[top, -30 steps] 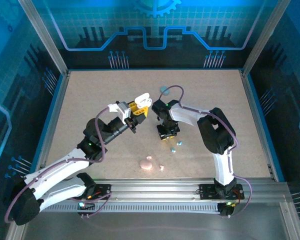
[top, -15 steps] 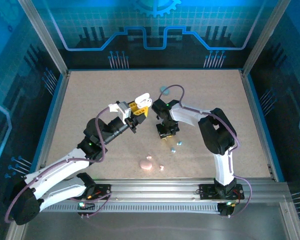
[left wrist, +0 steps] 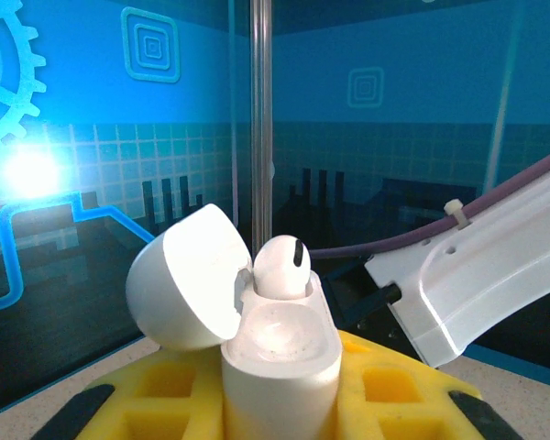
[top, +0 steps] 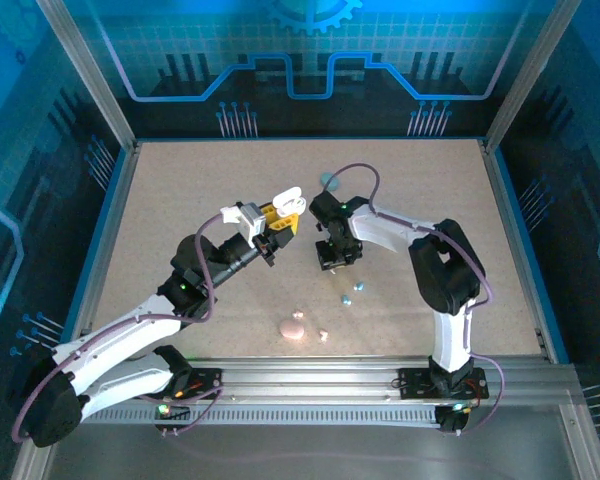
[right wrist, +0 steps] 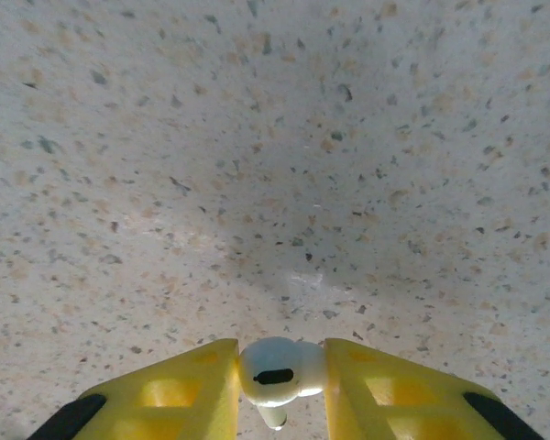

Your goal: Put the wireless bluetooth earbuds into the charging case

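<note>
Tightly, left fingers clamp the case, right fingers an earbud.

White case: bottom cut off by pic edge. 1st earbud: stem hidden inside case. 2nd earbud: stem end in view at bottom. Teal bits: too small to tell.

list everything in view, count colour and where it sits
white charging case: 1, white, lid open, in left pincer
white earbuds: 2, white, one seated in that case, one pinched in right pincer
teal earbuds: 2, teal, table, nearer than right pincer
teal case: 1, teal, table beyond right pincer
pink case: 1, pink, table near front edge
pink earbuds: 2, pink, by pink case
table: 1, speckled beige
left pincer: 1, yellow pads, shut on the case
right pincer: 1, yellow pads, shut on an earbud
</note>
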Robot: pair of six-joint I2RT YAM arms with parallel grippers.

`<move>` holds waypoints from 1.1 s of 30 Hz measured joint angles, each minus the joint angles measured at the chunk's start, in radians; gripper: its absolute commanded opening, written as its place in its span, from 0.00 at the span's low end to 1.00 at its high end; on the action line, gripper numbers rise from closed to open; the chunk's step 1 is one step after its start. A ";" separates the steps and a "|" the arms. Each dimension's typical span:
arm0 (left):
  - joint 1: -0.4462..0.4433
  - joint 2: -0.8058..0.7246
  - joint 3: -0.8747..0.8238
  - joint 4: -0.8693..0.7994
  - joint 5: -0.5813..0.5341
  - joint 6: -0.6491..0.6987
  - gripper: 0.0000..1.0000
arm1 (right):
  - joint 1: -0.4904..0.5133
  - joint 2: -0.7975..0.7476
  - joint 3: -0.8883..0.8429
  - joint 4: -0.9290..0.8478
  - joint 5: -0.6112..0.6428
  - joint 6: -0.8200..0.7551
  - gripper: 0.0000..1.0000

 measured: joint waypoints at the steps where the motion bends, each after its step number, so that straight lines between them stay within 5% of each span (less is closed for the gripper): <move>1: 0.000 0.000 0.000 0.000 0.000 0.000 0.23 | 0.000 0.008 0.000 -0.001 -0.002 0.000 0.30; 21: 0.000 0.001 0.000 0.000 0.000 0.000 0.23 | 0.002 0.092 0.061 -0.070 -0.012 -0.030 0.37; 33: 0.000 0.001 0.000 0.000 0.000 0.000 0.23 | 0.003 0.100 0.074 -0.087 -0.006 -0.038 0.31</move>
